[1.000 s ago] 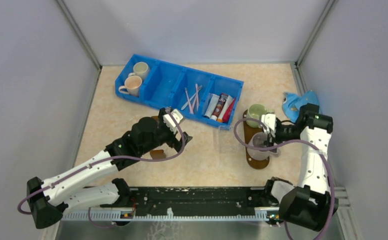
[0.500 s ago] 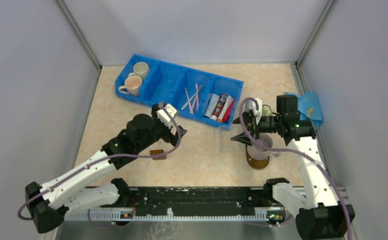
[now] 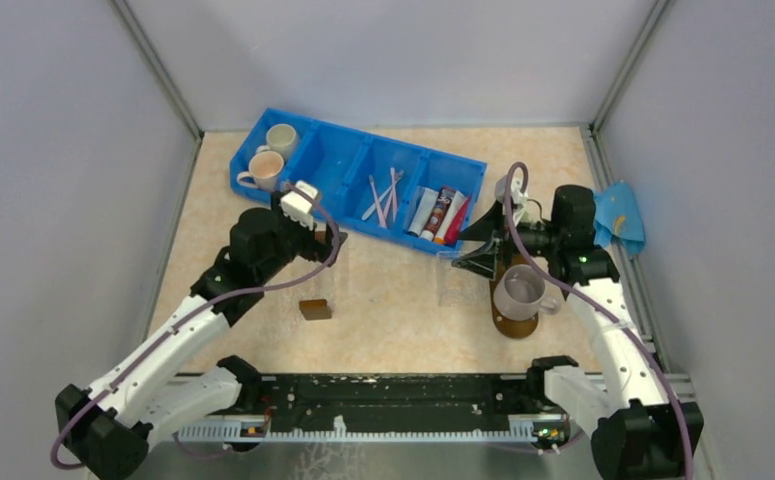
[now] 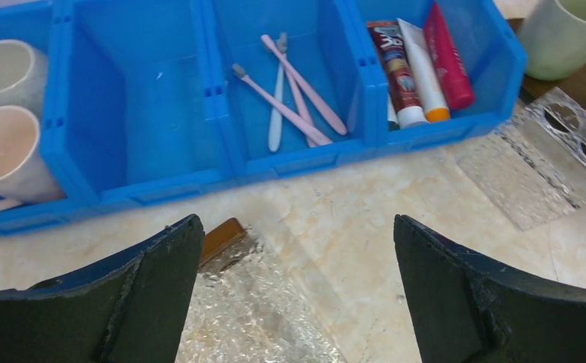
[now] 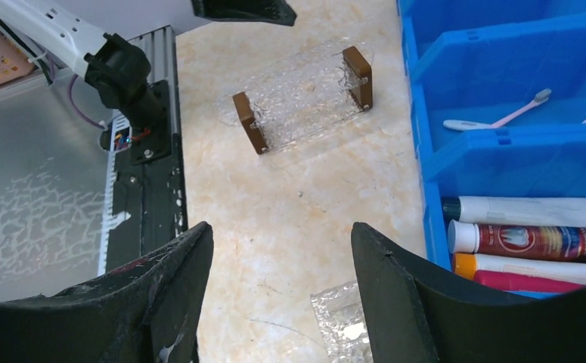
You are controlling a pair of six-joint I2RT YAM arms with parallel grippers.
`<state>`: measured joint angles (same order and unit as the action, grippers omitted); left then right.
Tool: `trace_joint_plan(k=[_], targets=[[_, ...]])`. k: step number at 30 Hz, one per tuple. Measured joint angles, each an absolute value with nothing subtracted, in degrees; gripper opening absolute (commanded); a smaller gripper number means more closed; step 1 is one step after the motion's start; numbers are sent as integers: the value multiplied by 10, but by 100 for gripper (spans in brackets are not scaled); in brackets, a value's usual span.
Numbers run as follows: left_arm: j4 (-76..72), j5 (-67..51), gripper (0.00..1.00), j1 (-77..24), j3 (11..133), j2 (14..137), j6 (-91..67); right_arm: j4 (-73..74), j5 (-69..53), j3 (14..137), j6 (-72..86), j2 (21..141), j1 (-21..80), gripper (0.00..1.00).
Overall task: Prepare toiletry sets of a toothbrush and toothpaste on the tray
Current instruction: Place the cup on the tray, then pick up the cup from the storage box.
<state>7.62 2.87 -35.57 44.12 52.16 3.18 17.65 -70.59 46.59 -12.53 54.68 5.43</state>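
Since the left arm (image 3: 168,345) and right arm (image 3: 611,322) have swung toward the blue bin (image 3: 335,170), we log from above: tray (image 3: 514,327) carries a mug (image 3: 518,292), no set yet.
Left wrist: left gripper (image 4: 297,227) wide, empty, facing the toothbrushes (image 4: 293,94).
Right wrist: right gripper (image 5: 282,231) wide, empty, near the toothpaste tubes (image 5: 531,227).
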Motion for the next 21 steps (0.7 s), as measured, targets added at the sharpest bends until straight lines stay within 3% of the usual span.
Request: trace_joint_plan(k=[13,21], targets=[[-26,-104,99,-146,445,598,-76,154,-705,463,-108,512,57,67],[-41,-117,99,-76,565,737,-125,146,-703,453,-106,493,57,67]])
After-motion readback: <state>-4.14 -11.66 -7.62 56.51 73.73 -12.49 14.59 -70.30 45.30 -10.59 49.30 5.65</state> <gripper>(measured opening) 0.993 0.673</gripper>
